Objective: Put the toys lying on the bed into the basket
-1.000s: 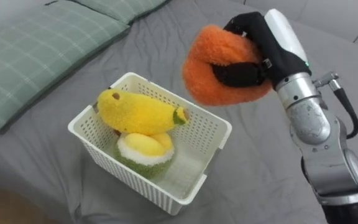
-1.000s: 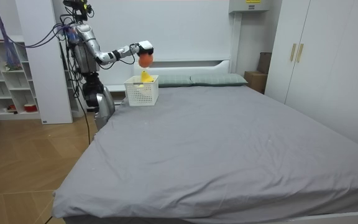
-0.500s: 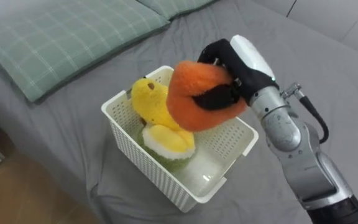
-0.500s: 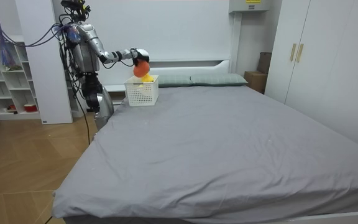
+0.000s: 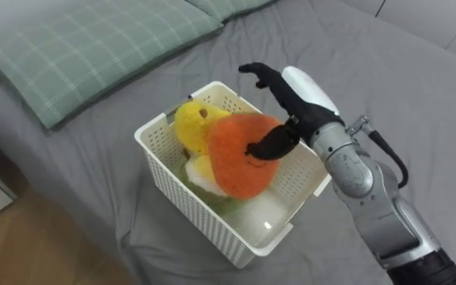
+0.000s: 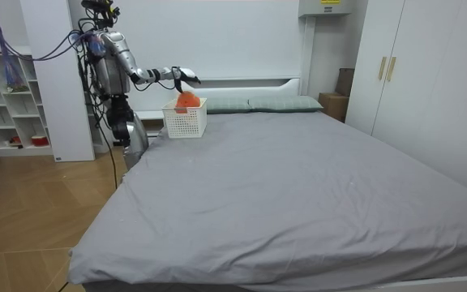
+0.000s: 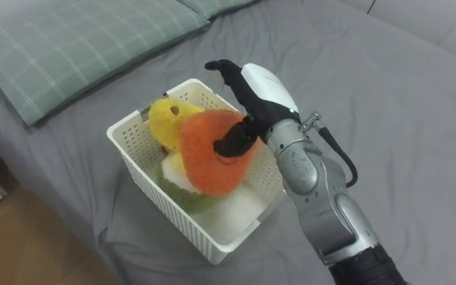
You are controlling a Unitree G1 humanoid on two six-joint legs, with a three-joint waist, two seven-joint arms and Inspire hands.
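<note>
- Right robot hand (image 5: 295,107): fingers are spread wide, nothing is gripped; thumb is seen against orange plush toy (image 5: 229,166).
- Toy is seated in white basket (image 5: 182,207), atop yellow plush (image 5: 190,127).

The right hand (image 5: 301,101) had black fingers and a glossy white shell over its back, joined by a wrist with a small metal fitting to a rounded, brushed-silver forearm with a black cable looping alongside, while the torso was silver-grey, with purple cables above it.
</note>
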